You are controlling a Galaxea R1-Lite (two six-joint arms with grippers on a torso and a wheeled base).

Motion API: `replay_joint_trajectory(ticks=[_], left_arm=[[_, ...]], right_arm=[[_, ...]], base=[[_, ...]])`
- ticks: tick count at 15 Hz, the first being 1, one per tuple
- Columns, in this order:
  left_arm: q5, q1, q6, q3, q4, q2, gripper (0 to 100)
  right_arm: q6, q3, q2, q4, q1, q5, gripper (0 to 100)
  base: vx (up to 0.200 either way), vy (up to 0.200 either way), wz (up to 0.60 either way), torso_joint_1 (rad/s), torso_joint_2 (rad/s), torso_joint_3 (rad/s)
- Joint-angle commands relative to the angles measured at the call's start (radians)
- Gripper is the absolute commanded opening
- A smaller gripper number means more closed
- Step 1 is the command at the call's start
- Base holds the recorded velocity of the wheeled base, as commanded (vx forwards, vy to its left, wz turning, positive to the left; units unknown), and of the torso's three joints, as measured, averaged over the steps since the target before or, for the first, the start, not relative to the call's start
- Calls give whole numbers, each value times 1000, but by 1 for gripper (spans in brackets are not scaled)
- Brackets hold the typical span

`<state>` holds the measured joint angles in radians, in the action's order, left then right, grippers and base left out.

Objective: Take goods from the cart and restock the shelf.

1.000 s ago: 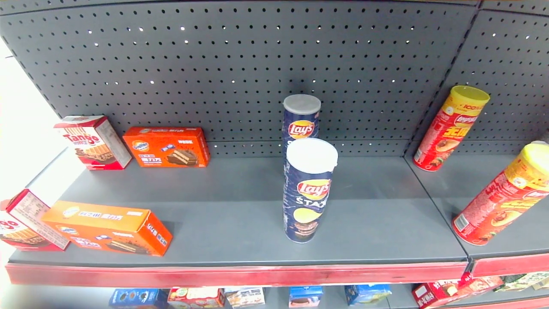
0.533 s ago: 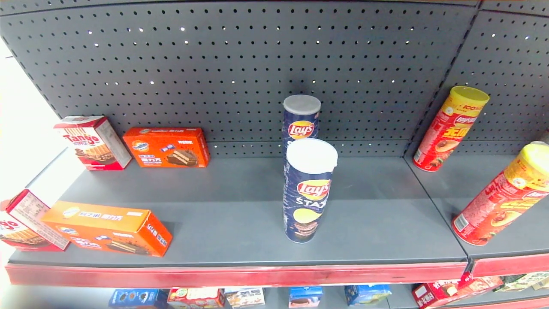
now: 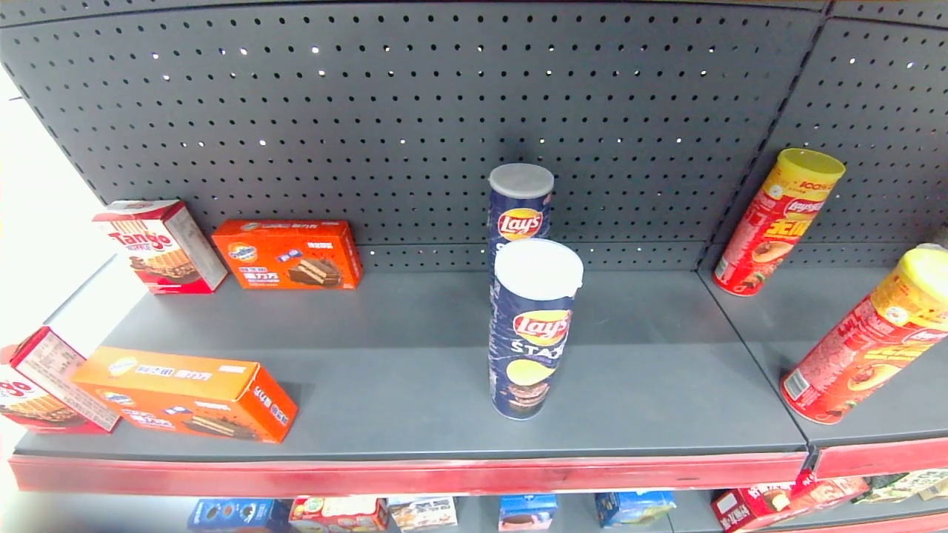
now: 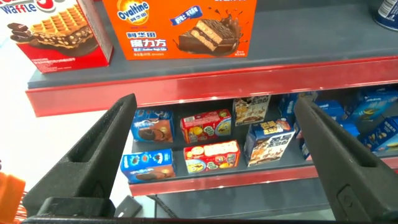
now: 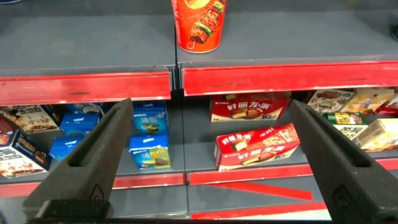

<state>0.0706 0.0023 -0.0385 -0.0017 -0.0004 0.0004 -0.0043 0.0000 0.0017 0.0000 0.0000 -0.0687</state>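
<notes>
On the grey shelf [image 3: 415, 355], two blue chip cans stand upright in the middle, the front blue can [image 3: 535, 333] just before the rear blue can [image 3: 520, 207] by the pegboard. Two red chip cans [image 3: 778, 222] with yellow lids stand on the right section. On the left lie two orange boxes [image 3: 185, 392] and two red-and-white wafer boxes [image 3: 159, 244]. The left pincer [image 4: 214, 102] is spread wide and holds nothing, facing the shelf's red front edge below an orange box. The right pincer [image 5: 211, 104] is likewise spread and unladen, below a red can. Small boxes [image 4: 211, 155] fill the lower shelf.
</notes>
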Motion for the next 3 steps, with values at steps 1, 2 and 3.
replay_joint_trajectory(ticks=[1, 2, 3], left_arm=[[0, -1, 0, 0, -1, 0, 100], [0, 1, 0, 0, -1, 0, 100], [0, 1, 0, 0, 0, 0, 100]], right_arm=[[0, 0, 1, 0, 0, 0, 100], [0, 0, 1, 0, 0, 0, 100], [0, 0, 1, 0, 0, 0, 100]], base=[[0, 0, 0, 0, 0, 0], [0, 0, 0, 0, 0, 0], [0, 0, 0, 0, 0, 0]])
